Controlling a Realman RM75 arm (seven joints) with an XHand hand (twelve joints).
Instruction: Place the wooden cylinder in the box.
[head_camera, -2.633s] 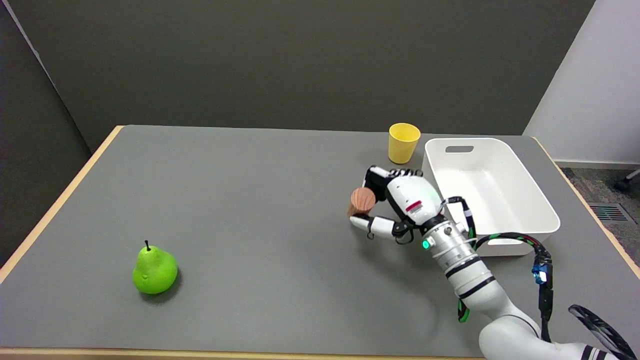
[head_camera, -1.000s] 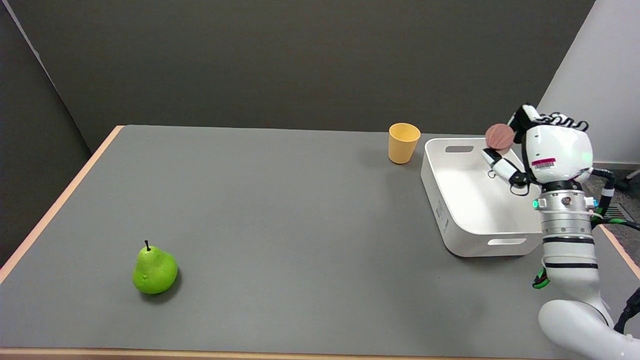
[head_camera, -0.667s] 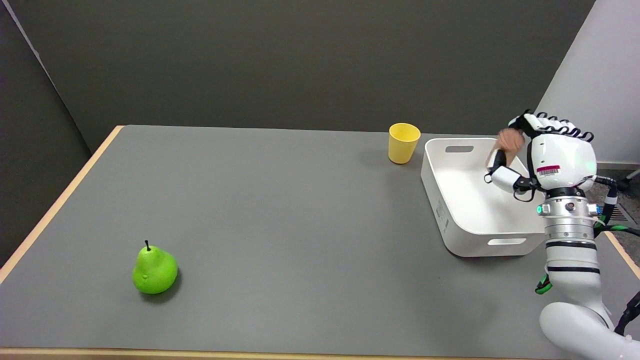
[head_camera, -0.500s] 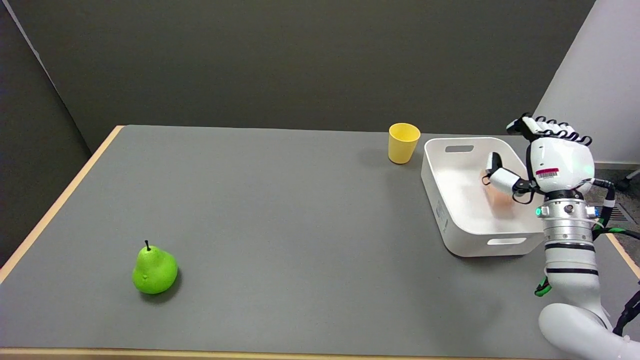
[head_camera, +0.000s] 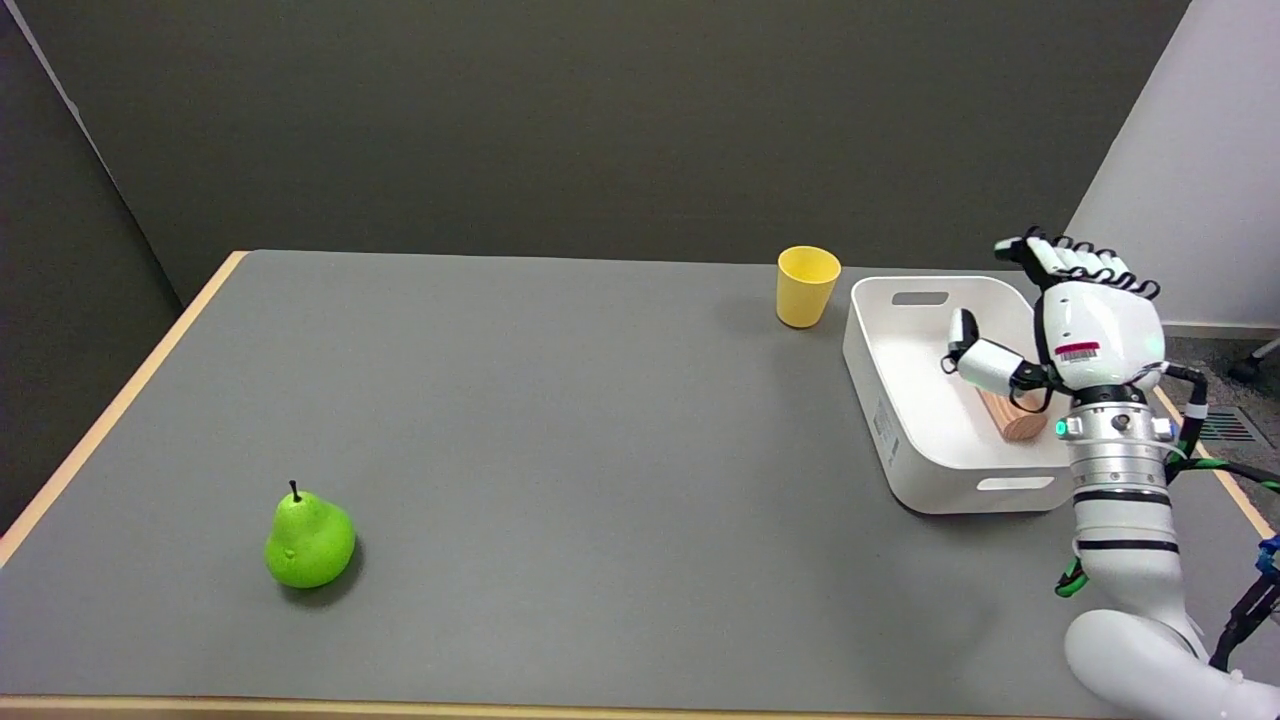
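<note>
Wooden cylinder: lying on its side on the floor of the box, near the right wall, partly hidden behind the robot's wrist. A second ago it was held in the air over the box; half a second ago it showed only as a blur dropping inside. It now rests, touching nothing but the box as far as can be seen.

Box: white, open-topped, at the right end of the bench. Position unchanged over the last second.

Right hand: above the right side of the box, holding nothing. Fingers spread apart and upright, the thumb stretched out leftward over the box interior. It has shifted slightly left since the release.

Judgement: the placing appears done; what remains is to draw the hand clear without knocking the box wall.

Cup: yellow, upright, just left of the box's far corner.

Pear: green, at the near left of the bench, well apart from everything else.
</note>
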